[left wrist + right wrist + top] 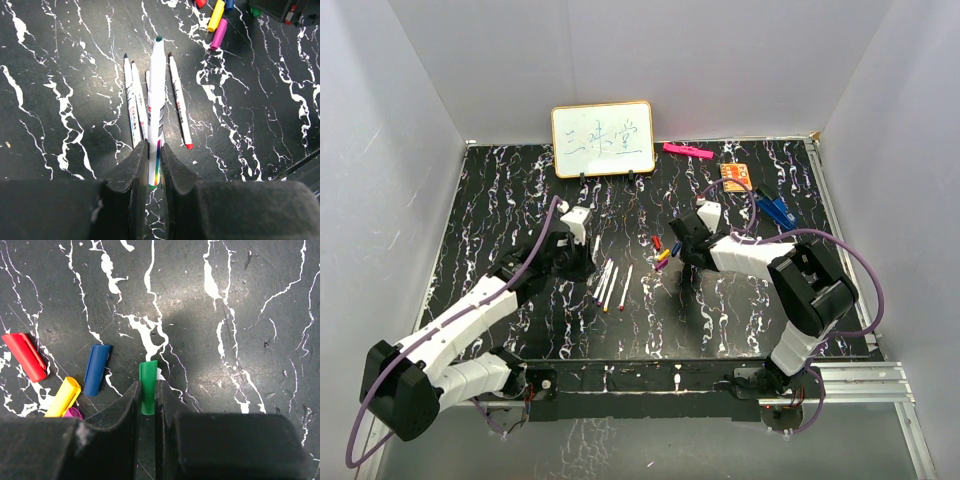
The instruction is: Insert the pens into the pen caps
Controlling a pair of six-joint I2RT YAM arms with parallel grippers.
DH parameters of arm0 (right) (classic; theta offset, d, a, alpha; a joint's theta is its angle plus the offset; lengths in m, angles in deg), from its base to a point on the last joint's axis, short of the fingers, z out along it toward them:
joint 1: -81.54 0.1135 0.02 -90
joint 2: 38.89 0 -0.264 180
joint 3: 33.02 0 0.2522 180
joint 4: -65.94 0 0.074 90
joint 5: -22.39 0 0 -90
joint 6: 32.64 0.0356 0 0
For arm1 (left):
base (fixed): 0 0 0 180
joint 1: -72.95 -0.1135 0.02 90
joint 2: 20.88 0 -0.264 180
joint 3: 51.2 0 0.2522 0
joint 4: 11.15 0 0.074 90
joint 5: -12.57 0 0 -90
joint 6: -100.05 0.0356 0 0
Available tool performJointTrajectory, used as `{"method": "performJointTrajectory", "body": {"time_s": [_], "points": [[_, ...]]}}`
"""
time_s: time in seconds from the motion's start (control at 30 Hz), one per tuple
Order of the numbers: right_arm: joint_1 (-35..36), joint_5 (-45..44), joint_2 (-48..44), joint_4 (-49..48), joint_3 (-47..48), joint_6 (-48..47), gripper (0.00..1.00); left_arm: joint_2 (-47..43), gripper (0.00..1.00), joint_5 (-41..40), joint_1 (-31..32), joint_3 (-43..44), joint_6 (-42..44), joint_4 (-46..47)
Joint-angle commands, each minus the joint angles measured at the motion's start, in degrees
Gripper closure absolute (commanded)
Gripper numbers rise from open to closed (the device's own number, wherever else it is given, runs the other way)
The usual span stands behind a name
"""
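My left gripper (154, 150) is shut on the rear end of a white pen (156, 100) with a dark green tip that points away from the wrist. Four more white pens (131, 100) lie side by side on the black marbled table under and beside it, one with a red end (179, 100). My right gripper (147, 387) is shut on a small green pen cap (148, 375), which sticks out ahead of the fingertips. To its left on the table lie the blue (97, 369), red (25, 356), yellow (62, 397) and purple (74, 413) pen caps.
A small whiteboard (603, 139) stands at the back of the table, with a pink bar (687, 151) and an orange card (736, 177) to its right. A blue clip-like object (775, 209) lies near the right arm. Grey walls close in the table.
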Motion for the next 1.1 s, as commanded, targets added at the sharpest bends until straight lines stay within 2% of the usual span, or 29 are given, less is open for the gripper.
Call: {"method": "performJointTrajectory", "body": {"time_s": [0.0, 0.2, 0.47, 0.63, 0.77, 1.07], "points": [[0.2, -0.9, -2.6, -1.3, 1.7, -5.9, 1.0, -2.4, 1.0, 3.4, 0.0, -2.5, -1.2, 6.1], [0.2, 5.8, -10.5, -13.8, 1.0, -15.0, 1.0, -2.1, 1.0, 8.3, 0.0, -6.1, -2.8, 15.1], [0.2, 16.3, -20.7, -33.0, -6.6, -19.9, 1.0, 1.4, 1.0, 17.2, 0.0, -11.4, -7.8, 34.9], [0.2, 22.8, -24.3, -37.8, -8.4, -18.4, 1.0, 7.5, 1.0, 23.6, 0.1, -12.3, -11.4, 45.2], [0.2, 27.0, -26.9, -49.1, -13.9, -17.4, 1.0, 11.9, 1.0, 27.7, 0.3, -14.2, -17.5, 58.1], [0.2, 32.1, -29.2, -72.8, -24.9, -13.9, 1.0, 15.9, 1.0, 30.1, 1.4, -11.5, -21.0, 64.2]]}}
